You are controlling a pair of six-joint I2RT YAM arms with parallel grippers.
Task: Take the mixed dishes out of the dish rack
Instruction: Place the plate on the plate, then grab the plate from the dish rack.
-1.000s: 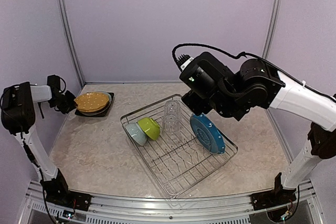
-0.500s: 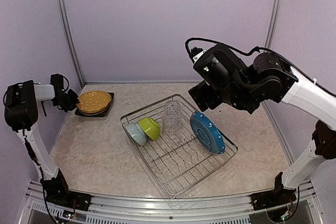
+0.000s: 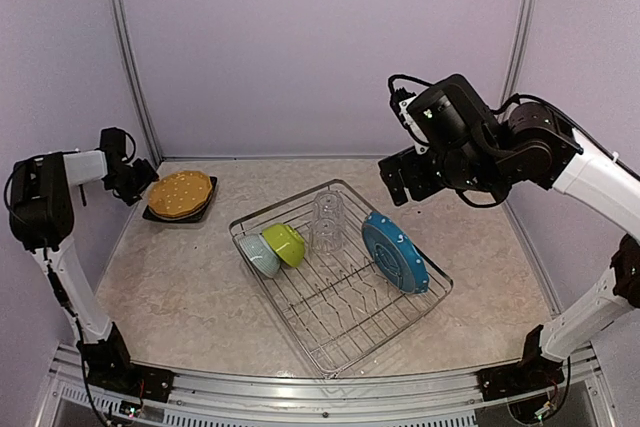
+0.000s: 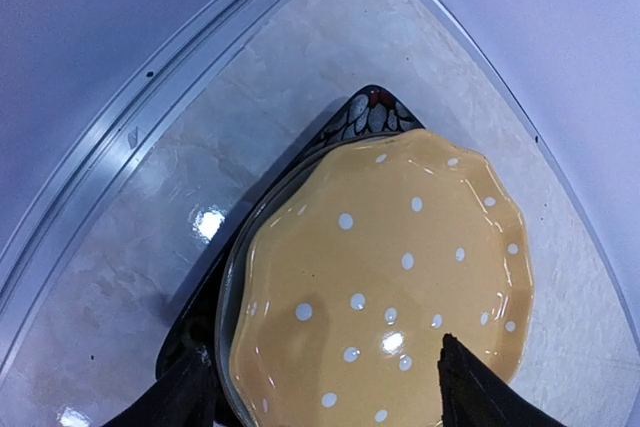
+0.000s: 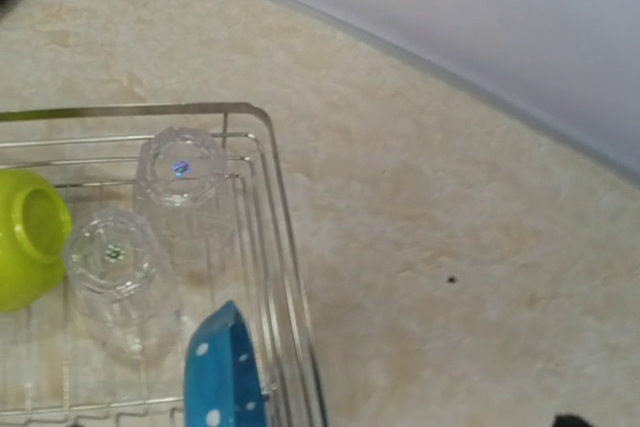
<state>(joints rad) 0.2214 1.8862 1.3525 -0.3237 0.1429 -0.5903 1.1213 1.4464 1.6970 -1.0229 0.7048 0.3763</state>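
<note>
Stacking looks done at the far left: the orange white-dotted round plate [image 4: 380, 287] rests on a grey round plate on the black square plate [image 4: 370, 112], with the left end effector [image 4: 325, 367] spread wide above it, holding nothing. The silver wire dish rack [image 3: 340, 319] mid-tabletop holds the blue dotted plate [image 3: 395, 255], two clear glasses [image 3: 327, 220] and two bowls. The right end effector [image 3: 398, 182] hovers beyond the rack's far corner, fully open. Its next move is likely to close in mid-air.

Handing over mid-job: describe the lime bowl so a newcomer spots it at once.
Start at the silver wire dish rack in the middle of the table. At its left end two bowls lie tipped on their sides; the lime bowl is the one nearer the clear glasses. Its bright yellow-green colour sets it apart from the pale-blue bowl on its other side.
</note>
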